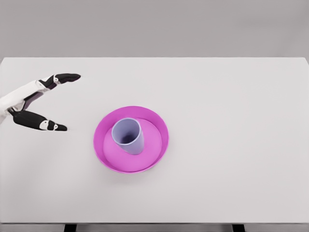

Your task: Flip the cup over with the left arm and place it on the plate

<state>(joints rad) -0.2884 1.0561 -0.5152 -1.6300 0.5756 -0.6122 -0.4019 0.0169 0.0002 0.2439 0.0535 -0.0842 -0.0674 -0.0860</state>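
Cup work looks finished from where I sit: the lavender plastic cup (128,136) stands mouth-up inside the shallow magenta round plate (131,139) on the white surface (231,145). My left robot hand (41,100) is well apart, fingers spread wide, holding nothing.

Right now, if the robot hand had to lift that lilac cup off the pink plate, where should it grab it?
Probably around the side wall of the lilac cup. It stands mouth-up inside the pink plate, so its wall clears the rim. The left robot hand is open on the left, so coming from that side, above the rim, looks easiest.
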